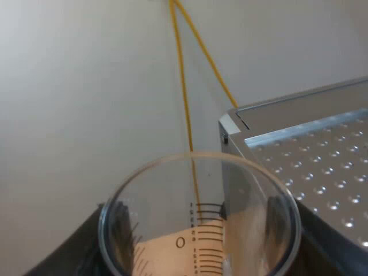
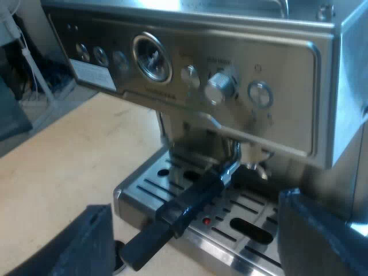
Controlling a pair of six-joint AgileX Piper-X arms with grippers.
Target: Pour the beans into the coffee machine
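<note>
My left gripper (image 1: 198, 236) is shut on a clear measuring glass (image 1: 201, 172), with a dark finger (image 1: 119, 230) pressed on each side of its wall. The glass has a black printed scale, and through it I see a tan surface below. It is held beside the corner of the espresso machine's dimpled metal top (image 1: 322, 167). In the right wrist view my right gripper (image 2: 201, 247) stands open, fingers (image 2: 86, 241) wide apart, before the espresso machine's front (image 2: 230, 86). The metal holder (image 2: 221, 155) is locked in there, and its dark handle (image 2: 172, 218) points toward the gripper.
A pale wall (image 1: 86, 103) rises behind the machine's top. The machine's panel carries a round gauge (image 2: 152, 57), knobs and buttons. The slotted drip tray (image 2: 230, 221) lies under the holder. Tan tabletop (image 2: 69, 167) spreads beside the machine.
</note>
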